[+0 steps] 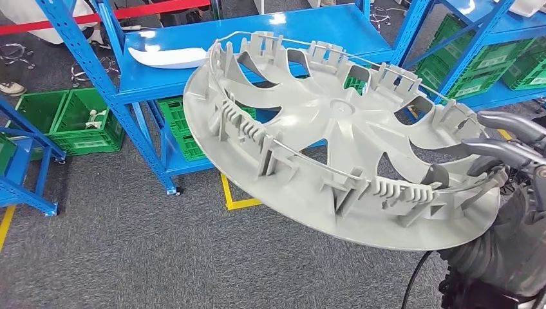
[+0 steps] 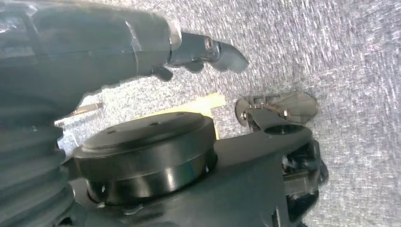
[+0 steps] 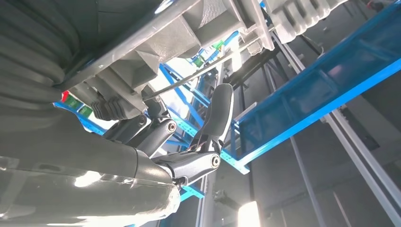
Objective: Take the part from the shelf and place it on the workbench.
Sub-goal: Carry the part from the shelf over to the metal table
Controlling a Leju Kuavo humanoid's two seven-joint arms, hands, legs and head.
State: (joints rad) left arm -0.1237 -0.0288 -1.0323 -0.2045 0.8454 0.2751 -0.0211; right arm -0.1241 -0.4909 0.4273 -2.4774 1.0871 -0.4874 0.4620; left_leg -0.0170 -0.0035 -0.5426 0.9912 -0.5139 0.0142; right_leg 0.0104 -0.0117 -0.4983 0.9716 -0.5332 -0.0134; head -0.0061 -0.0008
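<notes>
Right robot hand [image 1: 508, 151] grips the big grey wheel cover [image 1: 335, 148] by its right edge only; tilted, overhanging, it could twist loose. Left robot hand [image 2: 198, 49] hangs empty, fingers curled.

The part was a large round grey plastic wheel cover [image 1: 335, 141], held up in the air in front of the blue metal shelf [image 1: 212, 67], tilted, with its inner side facing the head camera. Swept spokes ran out from a small centre hub with open gaps between them. Ribbed clips stood up around the rim, and a thin wire ring ran through them. The right hand [image 1: 499, 151] gripped the rim at the cover's right edge, dark fingers curled over the clips. In the right wrist view the cover's grey ribbed underside [image 3: 189, 33] sat just above the fingers [image 3: 218, 113].
</notes>
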